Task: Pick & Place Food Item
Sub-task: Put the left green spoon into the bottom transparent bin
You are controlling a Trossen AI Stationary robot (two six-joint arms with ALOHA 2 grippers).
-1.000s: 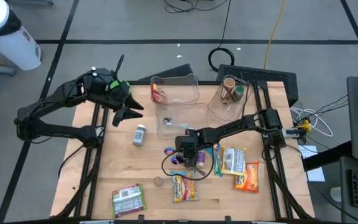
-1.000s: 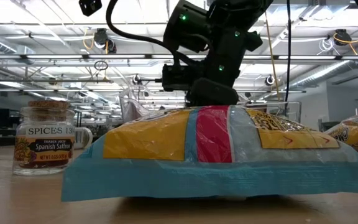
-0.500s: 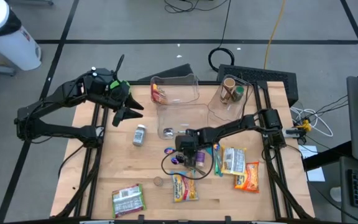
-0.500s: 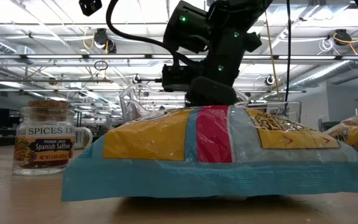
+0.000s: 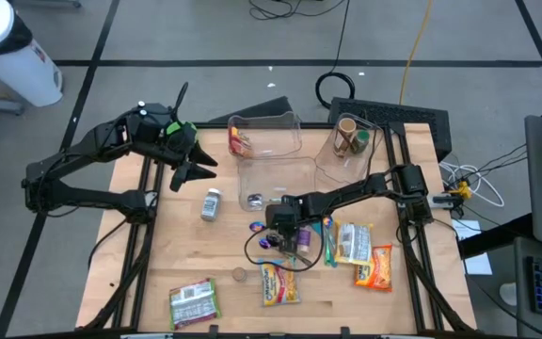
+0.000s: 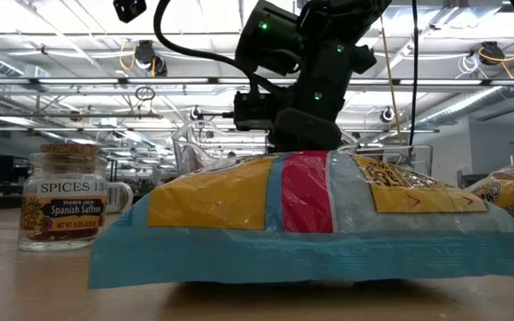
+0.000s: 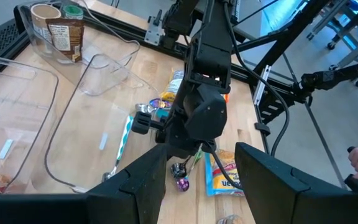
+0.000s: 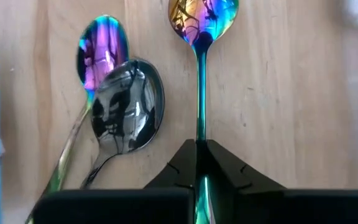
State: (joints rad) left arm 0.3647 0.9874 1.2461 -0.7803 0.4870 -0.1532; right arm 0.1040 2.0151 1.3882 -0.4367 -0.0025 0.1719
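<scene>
Jaws of the right gripper (image 8: 201,163) were pressed together on the thin handle of an iridescent spoon (image 8: 200,25), whose bowl lay flat on the wooden table (image 8: 291,93) just ahead of the fingertips. Beside it lay two more spoons, a silver spoon (image 8: 127,106) overlapping a second rainbow spoon (image 8: 102,50); their bowls touched each other but stood apart from the gripped one. In the high view the right gripper (image 5: 281,229) was low over the middle of the table, near the clear bins.

Left gripper (image 5: 194,165) hovered above the table's left rear part, jaws spread with nothing between them; its two dark fingers (image 7: 146,180) framed the right arm in the left wrist view.

Food items on the table: a yellow, red and blue snack bag (image 6: 310,214) lay flat close to the low camera, seen from above as the packet (image 5: 279,283) near the front edge. A green packet (image 5: 195,302) lay at the front left. Two more packets (image 5: 353,242) and (image 5: 376,266) lay side by side at the right. A saffron spice jar (image 6: 64,198) stood upright at the left in the low view. A small jar (image 5: 213,204) lay on its side left of centre.

Three clear bins (image 5: 265,135) sat at the rear; one held a red packet (image 5: 240,142), another a brown cup (image 5: 350,134).
</scene>
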